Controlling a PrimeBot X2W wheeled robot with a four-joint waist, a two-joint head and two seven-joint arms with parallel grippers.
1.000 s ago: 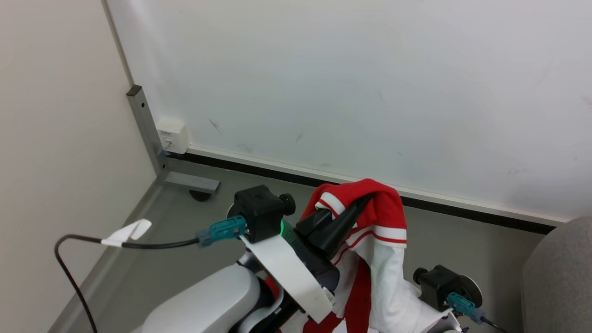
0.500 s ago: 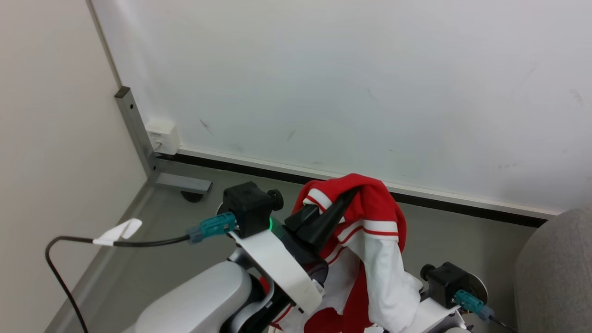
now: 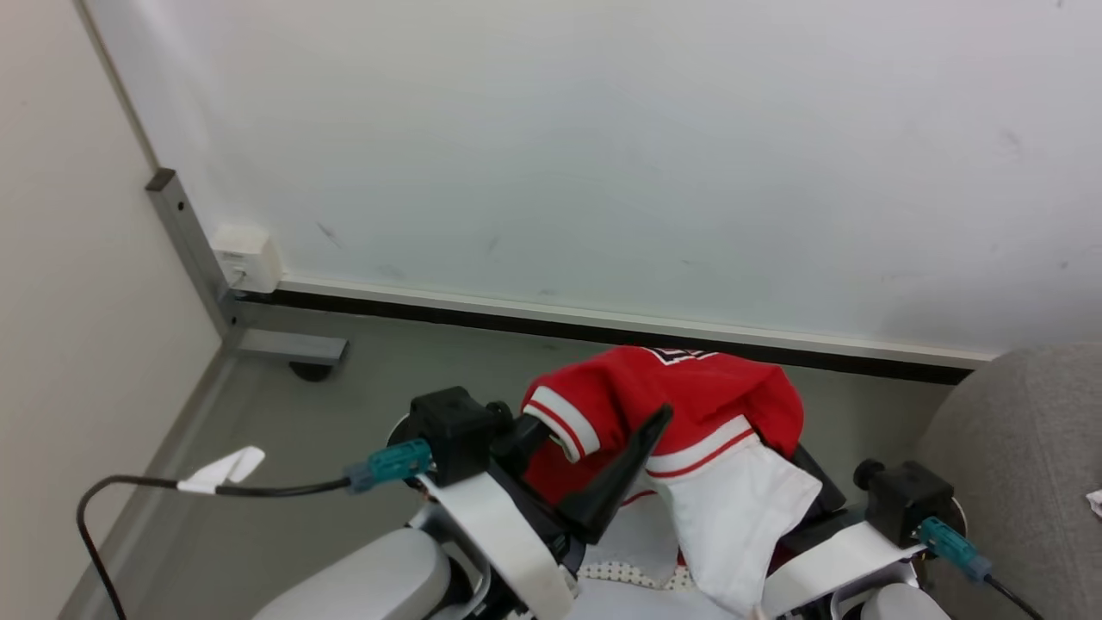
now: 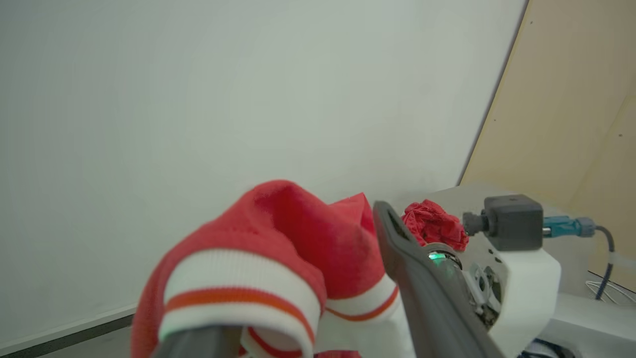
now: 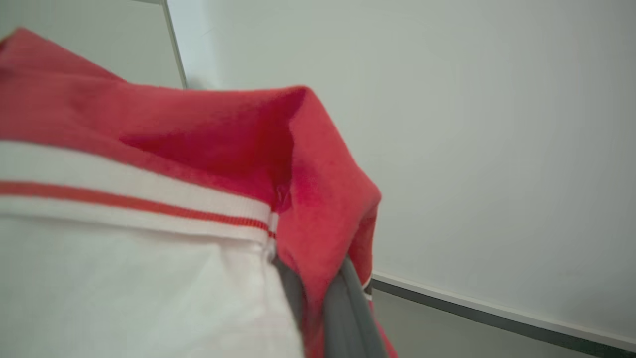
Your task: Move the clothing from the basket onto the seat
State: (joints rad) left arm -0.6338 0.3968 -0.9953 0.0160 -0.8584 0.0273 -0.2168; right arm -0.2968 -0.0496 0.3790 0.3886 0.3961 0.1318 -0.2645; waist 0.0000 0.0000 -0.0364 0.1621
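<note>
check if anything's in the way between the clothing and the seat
Nothing visible blocks it. The clothing is held up above the floor, and the seat is off to its right. Between them are just grey floor and the robot's own right wrist, which travels with the clothing.

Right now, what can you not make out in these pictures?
- The seat: head view, cut off by the right edge.
- The clothing: head view, its lettering is mostly folded away and unreadable.
- The right gripper: right wrist view, clothing covers the tips of its jaws.
</note>
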